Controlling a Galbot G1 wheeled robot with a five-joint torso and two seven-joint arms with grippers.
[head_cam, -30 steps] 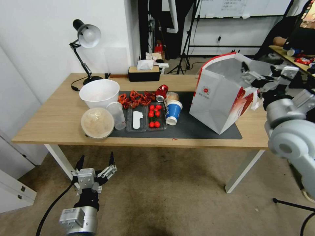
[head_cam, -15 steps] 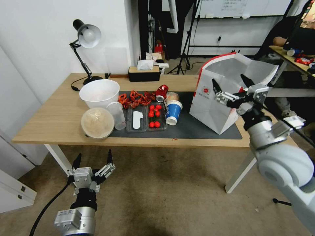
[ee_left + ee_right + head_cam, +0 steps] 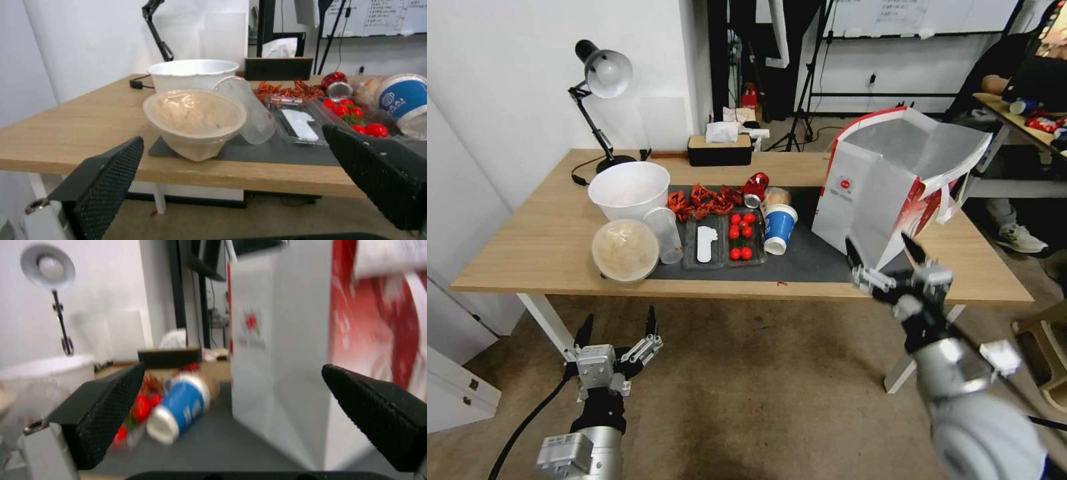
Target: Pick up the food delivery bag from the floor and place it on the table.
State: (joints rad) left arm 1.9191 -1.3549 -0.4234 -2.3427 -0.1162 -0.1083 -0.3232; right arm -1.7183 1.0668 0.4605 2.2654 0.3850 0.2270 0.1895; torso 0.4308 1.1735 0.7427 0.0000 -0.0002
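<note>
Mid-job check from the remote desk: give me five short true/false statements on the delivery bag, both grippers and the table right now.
1. The food delivery bag stands on the table. True.
2. The right gripper is shut on the bag. False: it is open and apart from the bag, at the table's front edge.
3. The left gripper is open, low over the floor in front of the table. True.
4. The bag lies flat on its side. False: it stands with its open top up, tilted.
5. The blue cup lies on the floor. False: it is on the dark grey mat, left of the bag.
</note>
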